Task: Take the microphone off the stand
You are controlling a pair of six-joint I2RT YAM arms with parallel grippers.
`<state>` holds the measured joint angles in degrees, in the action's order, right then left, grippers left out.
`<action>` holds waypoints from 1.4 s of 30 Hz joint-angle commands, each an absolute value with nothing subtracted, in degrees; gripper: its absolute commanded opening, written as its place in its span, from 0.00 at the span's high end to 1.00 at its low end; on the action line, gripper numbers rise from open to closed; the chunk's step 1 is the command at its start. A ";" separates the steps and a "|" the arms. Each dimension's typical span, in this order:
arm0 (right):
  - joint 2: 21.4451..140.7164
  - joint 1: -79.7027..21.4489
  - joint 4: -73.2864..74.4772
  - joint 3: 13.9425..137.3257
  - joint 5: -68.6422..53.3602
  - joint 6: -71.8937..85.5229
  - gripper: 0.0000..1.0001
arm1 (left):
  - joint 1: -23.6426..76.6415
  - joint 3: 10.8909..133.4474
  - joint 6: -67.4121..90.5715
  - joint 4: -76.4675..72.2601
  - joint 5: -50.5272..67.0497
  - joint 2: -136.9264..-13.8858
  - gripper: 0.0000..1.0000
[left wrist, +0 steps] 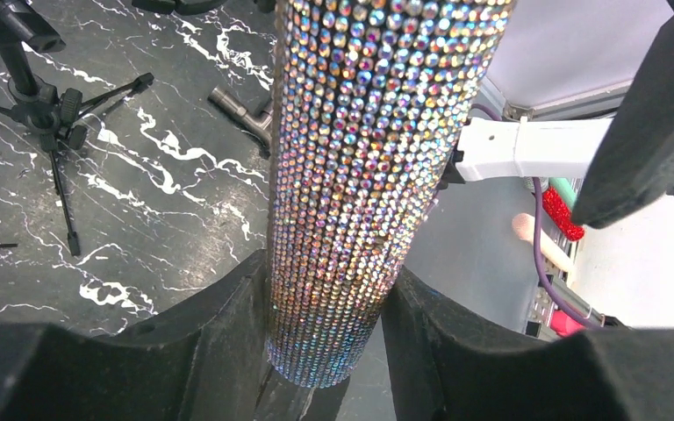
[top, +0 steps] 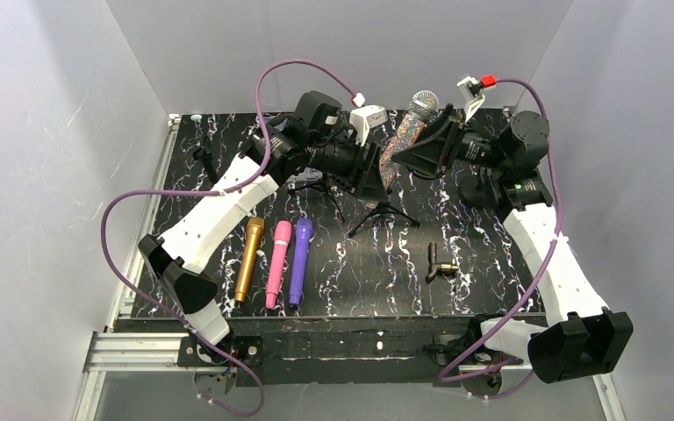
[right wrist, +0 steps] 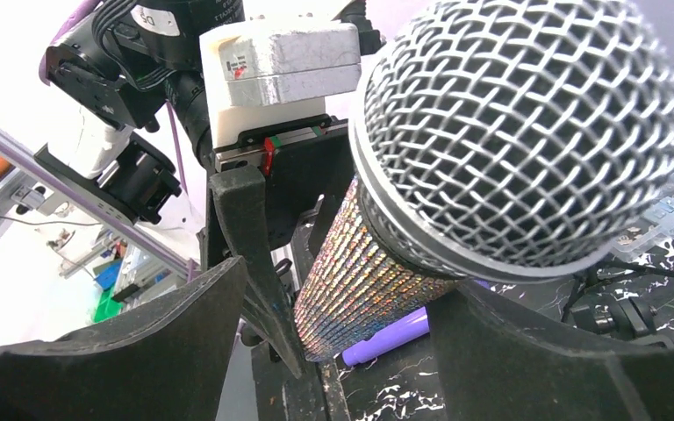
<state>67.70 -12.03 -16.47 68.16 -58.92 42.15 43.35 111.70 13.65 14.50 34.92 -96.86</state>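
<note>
Now your left pincer [left wrist: 329, 289] clamps the lower handle of the rhinestone-covered, mesh-headed microphone [top: 404, 136], tilted above the black marbled tabletop [top: 474, 263]; your right pincer [right wrist: 342, 289] stands wide around its neck.

Microphones, four by my count: one rhinestone microphone [top: 408, 123], one gold microphone [top: 247, 260], one pink microphone [top: 278, 263], one purple microphone [top: 300, 260]. Tripod stands, two that I can make out from here: a centre stand [top: 384, 213] and a second stand [top: 318, 186] partly hidden under the left arm [top: 219, 215]. Loose microphone clip [top: 440, 263], one. Arms, two: left arm and right arm [top: 548, 254].
</note>
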 commanded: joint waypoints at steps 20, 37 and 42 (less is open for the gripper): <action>55.75 -2.29 -0.33 64.72 -54.66 22.68 0.19 | 40.87 93.32 16.01 23.03 25.41 -79.60 1.00; 53.04 6.55 -0.15 63.08 -54.67 21.12 0.20 | 40.03 77.09 17.72 29.61 11.39 -68.71 1.00; 53.09 7.28 -1.49 61.98 -54.66 21.95 0.19 | 41.69 75.91 19.69 31.10 6.86 -71.48 1.00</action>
